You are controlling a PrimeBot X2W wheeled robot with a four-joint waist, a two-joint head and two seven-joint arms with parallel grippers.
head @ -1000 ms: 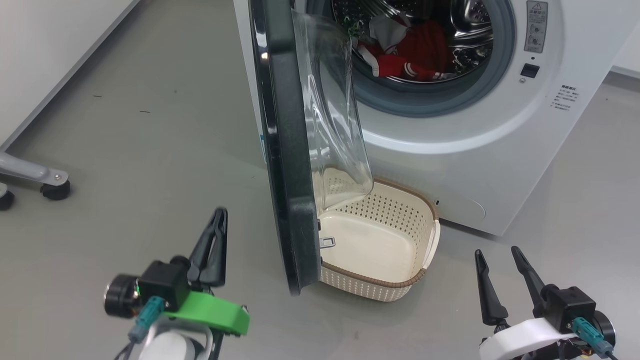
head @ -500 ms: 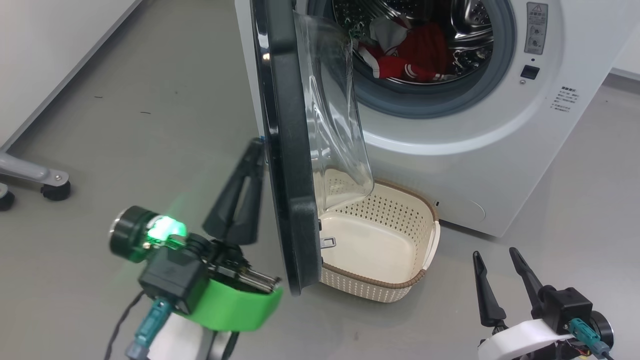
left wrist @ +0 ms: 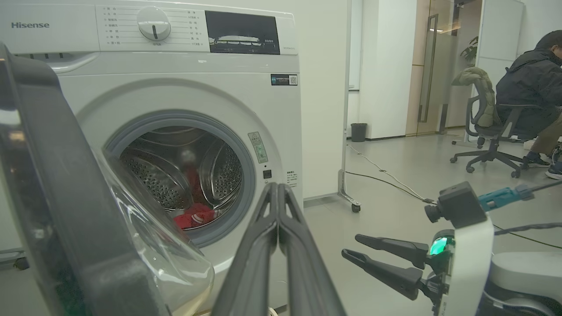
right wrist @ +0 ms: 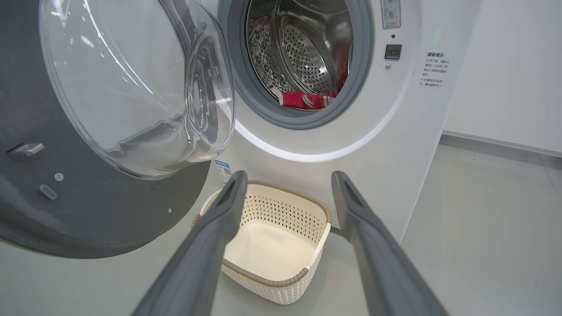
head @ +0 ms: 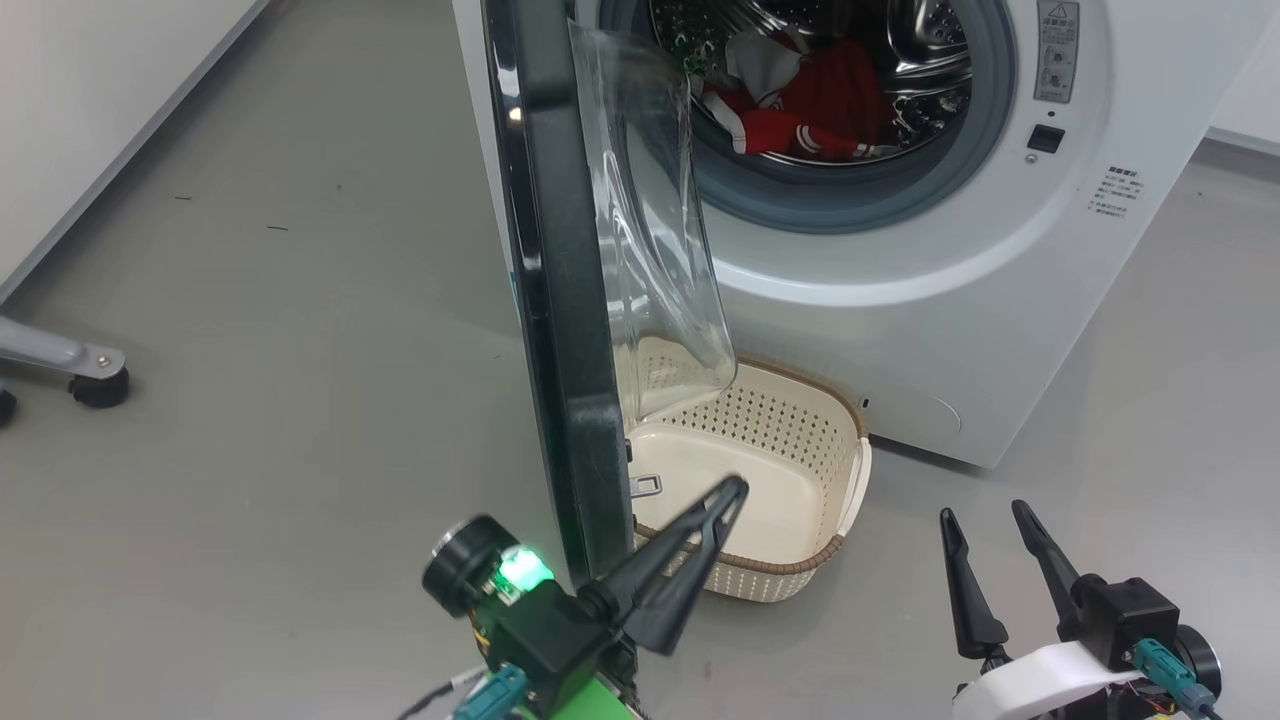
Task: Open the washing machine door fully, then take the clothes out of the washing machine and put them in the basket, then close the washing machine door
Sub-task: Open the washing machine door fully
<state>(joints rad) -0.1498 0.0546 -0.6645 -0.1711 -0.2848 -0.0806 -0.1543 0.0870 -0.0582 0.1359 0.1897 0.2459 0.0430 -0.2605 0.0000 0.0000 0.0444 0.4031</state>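
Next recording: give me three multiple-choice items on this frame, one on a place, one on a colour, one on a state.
1. The basket stands: A) on the floor before the washing machine; B) inside the drum; C) atop the machine.
2. The clothes are mainly: A) blue; B) red; C) yellow.
3. On the left gripper, the jaws are: A) wide open; B) clamped on clothes; C) shut, empty.
Key: 1 A, it sits at the machine's foot; 2 B, red fabric shows; 3 C, pressed together, nothing between.

grey floor (head: 300, 300) — basket (head: 775, 588), washing machine (head: 900, 330)
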